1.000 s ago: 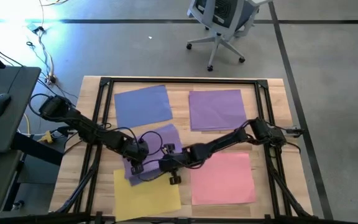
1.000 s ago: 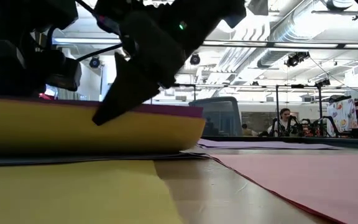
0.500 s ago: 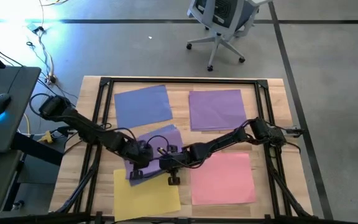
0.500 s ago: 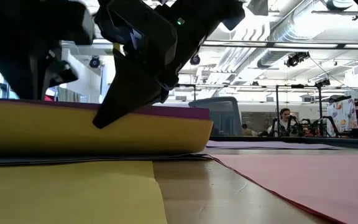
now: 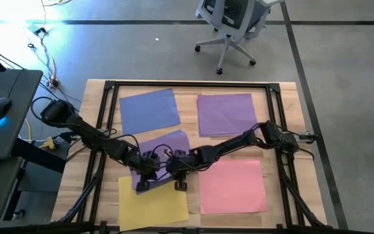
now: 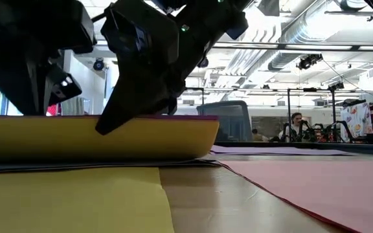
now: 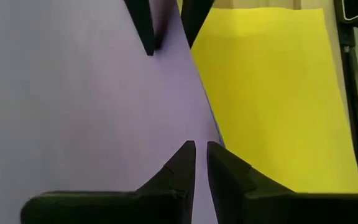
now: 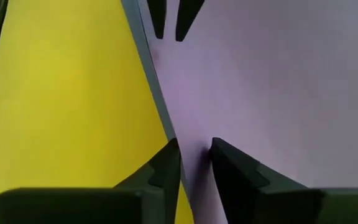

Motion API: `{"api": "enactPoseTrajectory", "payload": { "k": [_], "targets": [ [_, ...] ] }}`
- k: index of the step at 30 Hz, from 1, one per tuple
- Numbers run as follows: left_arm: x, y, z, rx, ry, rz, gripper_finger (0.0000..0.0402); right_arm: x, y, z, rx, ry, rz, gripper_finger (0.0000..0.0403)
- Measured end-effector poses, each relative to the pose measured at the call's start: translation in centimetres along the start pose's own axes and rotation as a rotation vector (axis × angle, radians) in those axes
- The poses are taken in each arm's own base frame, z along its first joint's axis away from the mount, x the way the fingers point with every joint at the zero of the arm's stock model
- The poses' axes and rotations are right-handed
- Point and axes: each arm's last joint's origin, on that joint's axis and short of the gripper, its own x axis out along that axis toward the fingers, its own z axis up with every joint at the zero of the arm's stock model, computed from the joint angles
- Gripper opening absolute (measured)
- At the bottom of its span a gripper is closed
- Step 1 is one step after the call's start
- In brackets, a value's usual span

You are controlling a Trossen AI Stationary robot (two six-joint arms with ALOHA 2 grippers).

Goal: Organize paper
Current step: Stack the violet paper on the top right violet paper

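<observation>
Here's the pale wooden table (image 5: 284, 195) with its black tube frame, and the big flat pink paper sheet (image 5: 232, 186) lying on it is our landmark. Directly behind the pink sheet, on the far side of the table, lies a purple rectangular sheet (image 5: 226, 114). Beside that one, well away from the pink sheet toward the left arm's side, rests a periwinkle blue sheet (image 5: 149, 109). Level with the pink sheet on the near edge sits a flat yellow sheet (image 5: 153, 201). Between the yellow and the blue sheets, just off the pink sheet's corner, is the lifted stack: a purple top sheet (image 5: 167, 144) with a yellow sheet (image 6: 96, 137) beneath it, its edge raised off the table in the low view.

Both arms meet at that stack's edge. The left gripper (image 7: 201, 160) has its fingers nearly pressed together, holding nothing just above the purple sheet's edge right where it borders the yellow. The right gripper (image 8: 195, 160) faces it just beside, fingers slightly parted with the same purple edge running between them.

Beyond the table, a white office chair (image 5: 229, 26) stands on the grey floor.
</observation>
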Motion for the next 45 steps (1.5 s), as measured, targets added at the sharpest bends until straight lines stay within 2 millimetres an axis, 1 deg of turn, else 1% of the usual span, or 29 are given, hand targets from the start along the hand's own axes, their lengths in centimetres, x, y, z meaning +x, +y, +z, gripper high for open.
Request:
{"api": "enactPoseTrajectory", "payload": {
  "k": [6,15,18,21,26,29,33,35,36,39,40,45],
  "targets": [
    [0.3,0.2,-0.5,0.003,-0.004,-0.005,0.0019,-0.1,-0.7,0.2,0.037,0.002,0.014,0.0087],
    [0.4,0.2,-0.9,-0.01,-0.005,-0.012,0.0019,-0.3,-2.0,0.6,0.102,0.038,0.178,0.0087],
    [0.4,0.2,-0.9,-0.01,-0.004,-0.012,0.0019,-0.3,-2.3,0.7,0.123,0.037,0.172,0.0087],
    [0.4,0.2,-0.9,-0.009,-0.004,-0.012,0.0019,-0.3,-2.4,0.7,0.12,0.035,0.175,0.0087],
    [0.4,0.0,-0.9,-0.005,-0.012,-0.027,0.0019,-0.4,-2.1,0.6,0.122,0.054,0.245,0.0097],
    [0.4,-0.1,-0.8,-0.003,-0.023,-0.036,0.0019,-0.4,-2.1,0.6,0.117,0.057,0.242,0.0112],
    [0.4,-0.1,-0.8,-0.003,-0.022,-0.036,0.0019,0.2,-2.2,0.2,0.082,0.056,0.162,0.0121],
    [0.4,-0.1,-0.8,-0.003,-0.022,-0.035,0.0019,0.6,-2.0,-0.2,0.073,0.071,0.134,0.0107],
    [0.4,-0.1,-0.8,-0.002,-0.022,-0.036,0.0019,0.7,-1.9,-0.3,0.064,0.07,0.123,0.0092],
    [0.4,-0.2,-0.8,-0.002,-0.02,-0.038,0.0019,0.8,-1.1,-0.9,0.032,0.095,0.075,0.0028],
    [0.4,-0.2,-0.8,-0.002,-0.02,-0.039,0.0019,0.9,-0.9,-1.1,0.02,0.104,0.057,0.0014],
    [0.3,-0.4,-0.6,-0.005,-0.013,-0.057,0.0019,1.1,0.3,-1.7,0.026,0.114,0.011,0.0001]
  ]
}}
